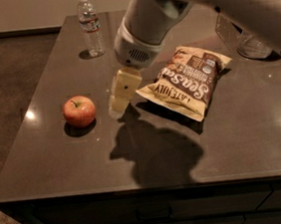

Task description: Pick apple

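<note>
A small red apple (79, 111) with yellowish patches and a short dark stem sits on the dark table (49, 153) toward the left. My gripper (120, 94) hangs from the white arm just right of the apple, above the table, between the apple and the chip bag. It does not touch the apple.
A chip bag (187, 81) lies right of the gripper. A clear water bottle (90, 25) stands at the back left. A glass container (245, 40) stands at the back right. The table's left and front edges are near the apple.
</note>
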You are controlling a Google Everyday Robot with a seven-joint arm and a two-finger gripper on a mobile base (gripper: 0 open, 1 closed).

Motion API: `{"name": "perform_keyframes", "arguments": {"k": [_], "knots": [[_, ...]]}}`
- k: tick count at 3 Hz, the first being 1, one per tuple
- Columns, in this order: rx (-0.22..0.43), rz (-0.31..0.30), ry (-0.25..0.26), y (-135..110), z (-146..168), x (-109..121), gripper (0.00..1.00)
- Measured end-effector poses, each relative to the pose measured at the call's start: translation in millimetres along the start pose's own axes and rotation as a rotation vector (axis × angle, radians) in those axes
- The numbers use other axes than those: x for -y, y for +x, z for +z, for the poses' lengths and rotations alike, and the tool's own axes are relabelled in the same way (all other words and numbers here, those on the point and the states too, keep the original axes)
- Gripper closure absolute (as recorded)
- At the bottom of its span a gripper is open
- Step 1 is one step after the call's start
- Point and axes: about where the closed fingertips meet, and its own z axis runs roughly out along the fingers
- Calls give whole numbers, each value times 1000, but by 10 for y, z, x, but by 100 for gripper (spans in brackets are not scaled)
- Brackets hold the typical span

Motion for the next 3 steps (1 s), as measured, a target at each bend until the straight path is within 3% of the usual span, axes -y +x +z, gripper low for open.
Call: {"name": "perform_keyframes", "arguments": {"k": [3], "knots": [[19, -103, -59, -510, 737, -284, 0]]}}
